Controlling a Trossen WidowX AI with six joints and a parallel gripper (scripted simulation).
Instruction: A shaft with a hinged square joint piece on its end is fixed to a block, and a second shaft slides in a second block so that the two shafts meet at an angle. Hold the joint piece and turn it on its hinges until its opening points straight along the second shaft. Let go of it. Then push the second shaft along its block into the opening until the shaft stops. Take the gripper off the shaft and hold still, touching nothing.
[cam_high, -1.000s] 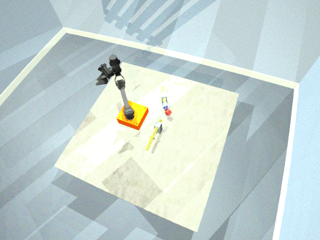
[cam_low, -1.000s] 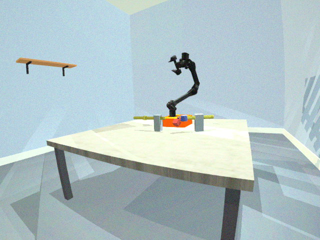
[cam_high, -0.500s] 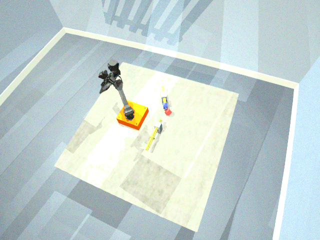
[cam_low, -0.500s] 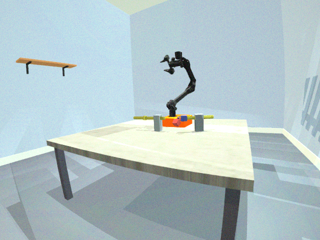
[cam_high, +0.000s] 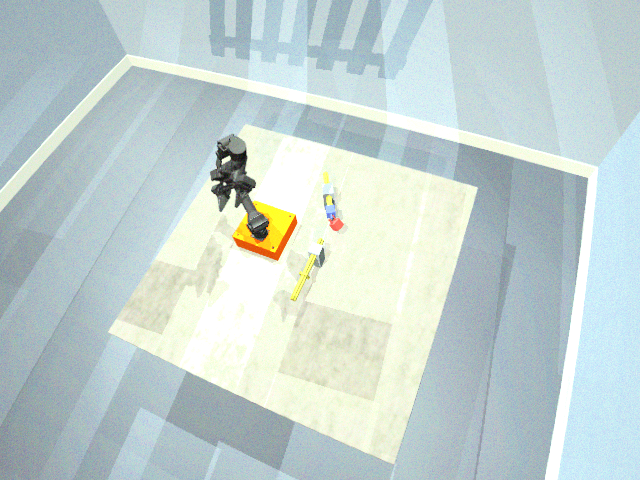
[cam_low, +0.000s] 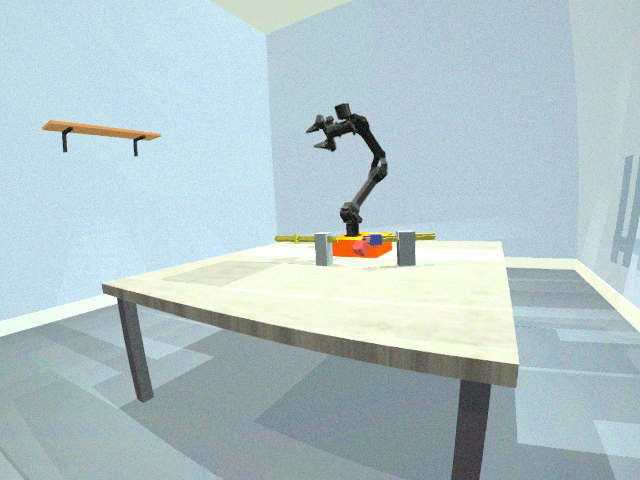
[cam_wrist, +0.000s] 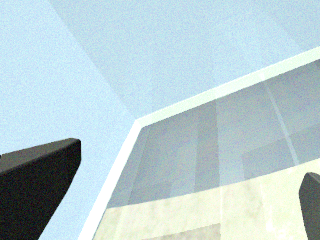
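The red square joint piece (cam_high: 336, 223) (cam_low: 359, 249) hangs tilted on the end of the fixed shaft (cam_high: 326, 178) (cam_low: 421, 236), just past a blue hinge part (cam_high: 329, 209) (cam_low: 374, 239). The fixed shaft's grey block (cam_low: 406, 248) stands on the table. The second yellow shaft (cam_high: 305, 276) (cam_low: 294, 238) sits in its own grey block (cam_high: 316, 254) (cam_low: 323, 249), with most of its length sticking out away from the joint. My gripper (cam_high: 229, 201) (cam_low: 314, 138) (cam_wrist: 195, 170) is open and empty. It is high in the air, on the far side of the arm's base from the shafts. No part shows in the wrist view.
The arm stands on an orange base (cam_high: 273, 232) (cam_low: 338, 249) on the pale table (cam_high: 361, 310) (cam_low: 361, 304). A wooden shelf (cam_low: 100, 130) hangs on the left wall. The wrist view shows only a table corner, the floor and a wall.
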